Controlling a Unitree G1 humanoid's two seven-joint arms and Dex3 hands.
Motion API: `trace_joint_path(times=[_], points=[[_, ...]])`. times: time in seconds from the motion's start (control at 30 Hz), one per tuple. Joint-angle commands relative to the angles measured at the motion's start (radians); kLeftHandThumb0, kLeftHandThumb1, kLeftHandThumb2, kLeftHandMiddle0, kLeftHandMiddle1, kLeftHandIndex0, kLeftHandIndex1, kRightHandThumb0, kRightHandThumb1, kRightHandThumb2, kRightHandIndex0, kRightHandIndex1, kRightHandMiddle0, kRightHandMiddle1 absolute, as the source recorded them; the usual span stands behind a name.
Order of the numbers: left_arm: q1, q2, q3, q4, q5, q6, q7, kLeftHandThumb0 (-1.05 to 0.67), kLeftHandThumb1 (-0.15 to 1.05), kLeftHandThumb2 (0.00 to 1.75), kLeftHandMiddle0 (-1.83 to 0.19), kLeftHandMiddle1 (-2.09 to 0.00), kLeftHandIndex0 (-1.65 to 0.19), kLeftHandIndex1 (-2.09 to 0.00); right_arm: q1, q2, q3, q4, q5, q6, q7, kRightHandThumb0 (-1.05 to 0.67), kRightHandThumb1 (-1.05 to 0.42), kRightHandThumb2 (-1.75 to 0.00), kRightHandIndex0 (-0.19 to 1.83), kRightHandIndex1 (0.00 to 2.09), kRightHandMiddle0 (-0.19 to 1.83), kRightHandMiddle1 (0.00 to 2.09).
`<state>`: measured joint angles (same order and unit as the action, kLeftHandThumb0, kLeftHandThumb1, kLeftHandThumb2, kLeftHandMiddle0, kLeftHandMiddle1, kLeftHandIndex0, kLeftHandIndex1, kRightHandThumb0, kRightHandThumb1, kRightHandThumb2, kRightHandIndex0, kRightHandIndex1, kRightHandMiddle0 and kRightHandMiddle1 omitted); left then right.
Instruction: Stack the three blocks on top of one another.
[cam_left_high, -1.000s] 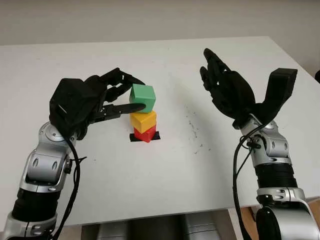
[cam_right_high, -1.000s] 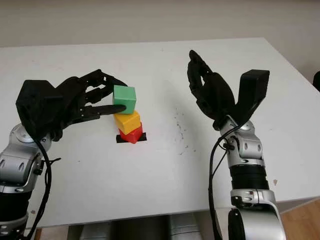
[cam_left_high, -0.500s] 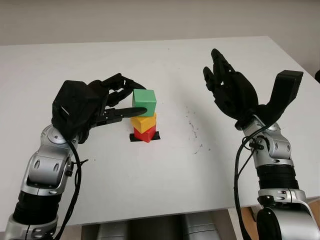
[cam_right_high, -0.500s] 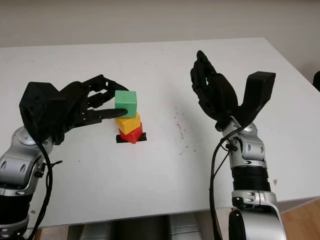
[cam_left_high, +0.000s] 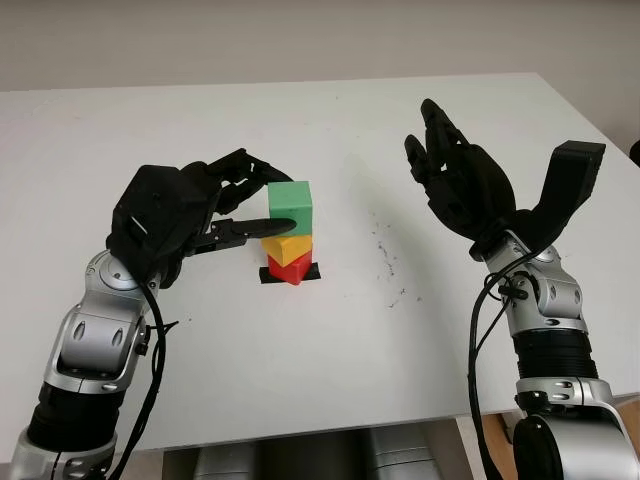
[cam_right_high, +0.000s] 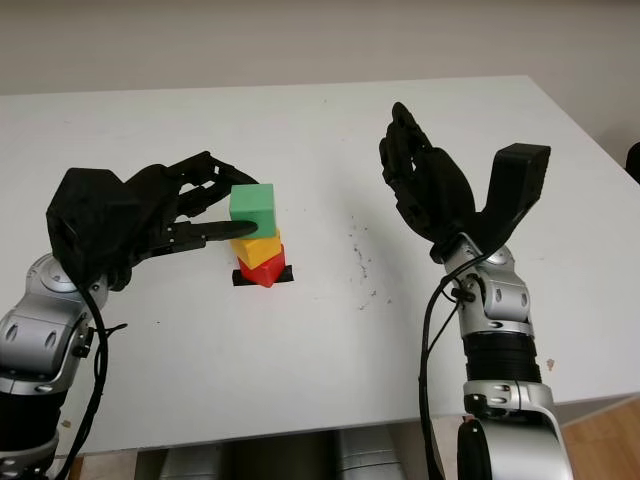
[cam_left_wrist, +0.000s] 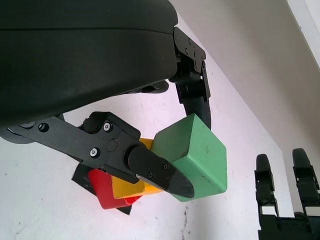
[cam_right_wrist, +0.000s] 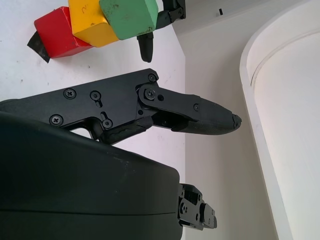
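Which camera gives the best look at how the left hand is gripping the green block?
The left wrist view: it shows the left hand up close, one finger on the green block and another on the opposite face. The eye views show the block atop the yellow block, fingers partly hidden. The right wrist view shows the stack from the right side.

lab | bare white table (cam_left_high: 330, 350) | plain wall (cam_left_high: 300, 40)

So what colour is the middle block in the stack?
Yellow: the middle block shows best in the right wrist view.
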<state>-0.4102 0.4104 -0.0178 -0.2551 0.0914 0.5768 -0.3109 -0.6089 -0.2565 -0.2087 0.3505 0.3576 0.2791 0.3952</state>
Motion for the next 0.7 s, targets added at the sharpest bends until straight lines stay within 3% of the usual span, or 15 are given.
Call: trace_joint_path(times=[0.0,0.67], points=[[0.017,0.013,-0.012,-0.012,0.015,-0.001,0.004,-0.42,1.01,0.05,-0.28,-0.05,-0.42,-1.59,-0.003,-0.009,-0.001,-0.013,-0.004,-0.01,0.003,-0.67,-1.05,-0.62,-0.19,0.0,-0.19,0.0],[0.015,-0.004,-0.017,-0.022,0.064,0.016,0.024,-0.43,0.98,0.05,-0.24,-0.04,-0.29,-1.68,-0.015,-0.013,-0.003,-0.003,-0.003,0.003,0.01,-0.66,-1.05,-0.61,-0.19,0.0,-0.19,0.0]])
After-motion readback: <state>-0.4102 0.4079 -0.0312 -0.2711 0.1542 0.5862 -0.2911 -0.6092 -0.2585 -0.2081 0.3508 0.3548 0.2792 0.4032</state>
